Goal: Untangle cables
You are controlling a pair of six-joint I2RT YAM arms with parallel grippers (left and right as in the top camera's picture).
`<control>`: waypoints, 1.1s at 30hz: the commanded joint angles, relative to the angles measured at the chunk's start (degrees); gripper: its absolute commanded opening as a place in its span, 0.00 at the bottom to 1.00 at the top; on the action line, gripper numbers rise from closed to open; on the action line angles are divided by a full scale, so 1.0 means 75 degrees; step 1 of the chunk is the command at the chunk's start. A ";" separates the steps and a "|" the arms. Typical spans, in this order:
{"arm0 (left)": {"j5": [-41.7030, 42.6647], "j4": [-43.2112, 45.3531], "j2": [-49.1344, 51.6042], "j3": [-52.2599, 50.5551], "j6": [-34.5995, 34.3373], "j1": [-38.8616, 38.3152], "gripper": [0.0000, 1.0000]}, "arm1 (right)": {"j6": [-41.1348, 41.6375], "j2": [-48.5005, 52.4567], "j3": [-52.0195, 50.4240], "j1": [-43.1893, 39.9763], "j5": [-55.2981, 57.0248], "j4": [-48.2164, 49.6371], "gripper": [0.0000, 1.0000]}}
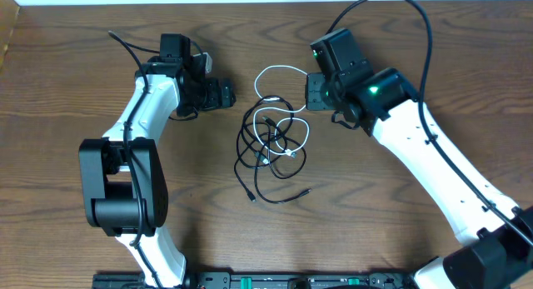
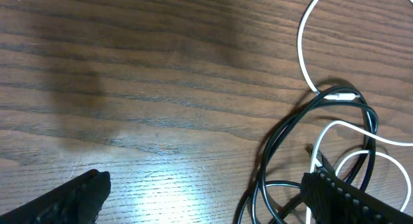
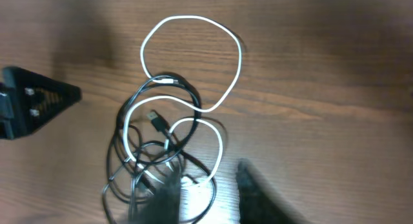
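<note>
wood table (image 1: 50, 81): black cable (image 2: 266, 156) and white cable (image 3: 190, 17) knotted between wide-open left gripper (image 1: 223, 94), poised to grab, and right gripper (image 1: 310, 92), grip unclear

I see a tangle on the counter (image 1: 67, 197).
Loose black cable (image 1: 241, 151) coils; white cable (image 1: 279, 67) threads through, one loop clear.

White cable (image 3: 190, 17) amid black cable (image 3: 193, 95) coils
</note>
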 commanded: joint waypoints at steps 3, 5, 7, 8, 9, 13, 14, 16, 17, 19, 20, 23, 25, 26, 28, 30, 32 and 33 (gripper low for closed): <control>-0.0047 -0.0023 -0.0044 -0.0064 -0.0073 0.0032 0.98 | -0.0915 0.0866 -0.0052 0.0003 -0.0291 -0.0026 0.49; -0.0047 -0.0020 -0.0044 -0.0064 -0.0073 0.0032 0.98 | -0.1326 0.1177 -0.0052 -0.0064 -0.0953 -0.0029 0.49; -0.0047 -0.0023 -0.0044 -0.0064 -0.0073 0.0032 0.98 | -0.1448 0.1460 -0.0052 -0.0128 -0.1227 -0.0035 0.49; -0.0047 -0.0023 -0.0044 -0.0064 -0.0073 0.0032 0.98 | -0.1445 0.1612 -0.0052 -0.0154 -0.1253 -0.0041 0.51; -0.0047 -0.0023 -0.0044 -0.0064 -0.0073 0.0032 0.98 | -0.1443 0.1734 -0.0052 -0.0160 -0.1253 -0.0038 0.58; -0.0050 -0.0026 -0.0044 -0.0064 -0.0073 0.0032 0.98 | -0.1443 0.2037 -0.0052 -0.0157 -0.1192 -0.0026 0.48; -0.0047 -0.0026 -0.0044 -0.0064 -0.0073 0.0032 0.98 | -0.1445 0.2098 -0.0052 -0.0157 -0.1107 -0.0017 0.42; -0.0047 -0.0026 -0.0044 -0.0064 -0.0073 0.0032 0.98 | -0.1483 0.2323 -0.0052 -0.0157 -0.0950 -0.0050 0.39; -0.0047 -0.0026 -0.0044 -0.0064 -0.0073 0.0032 0.98 | -0.1550 0.2413 -0.0052 -0.0157 -0.0956 -0.0061 0.38; -0.0047 -0.0026 -0.0044 -0.0064 -0.0073 0.0032 0.98 | -0.1597 0.2591 -0.0052 -0.0143 -0.0959 -0.0085 0.37; -0.0047 -0.0026 -0.0044 -0.0064 -0.0073 0.0032 0.98 | -0.1597 0.2640 -0.0052 -0.0143 -0.0959 -0.0082 0.37; -0.0047 -0.0026 -0.0044 -0.0064 -0.0073 0.0032 0.98 | -0.1690 0.2868 -0.0052 -0.0143 -0.0956 -0.0041 0.41; -0.0047 -0.0026 -0.0044 -0.0064 -0.0073 0.0032 0.98 | -0.1883 0.2973 -0.0055 -0.0146 -0.0944 0.0009 0.46; -0.0047 -0.0026 -0.0044 -0.0064 -0.0073 0.0032 0.98 | -0.1920 0.3010 -0.0055 -0.0146 -0.0918 0.0032 0.46; -0.0047 -0.0026 -0.0044 -0.0064 -0.0073 0.0032 0.98 | -0.1938 0.3069 -0.0052 -0.0146 -0.0898 0.0070 0.47; -0.0050 -0.0026 -0.0044 -0.0064 -0.0073 0.0032 0.98 | -0.1941 0.3136 -0.0055 -0.0146 -0.0895 0.0119 0.49; -0.0047 -0.0026 -0.0044 -0.0064 -0.0073 0.0032 0.98 | -0.2002 0.3209 -0.0055 -0.0146 -0.0898 0.0146 0.52; -0.0047 -0.0026 -0.0044 -0.0064 -0.0073 0.0032 0.98 | -0.2087 0.3270 -0.0055 -0.0146 -0.0895 0.0152 0.51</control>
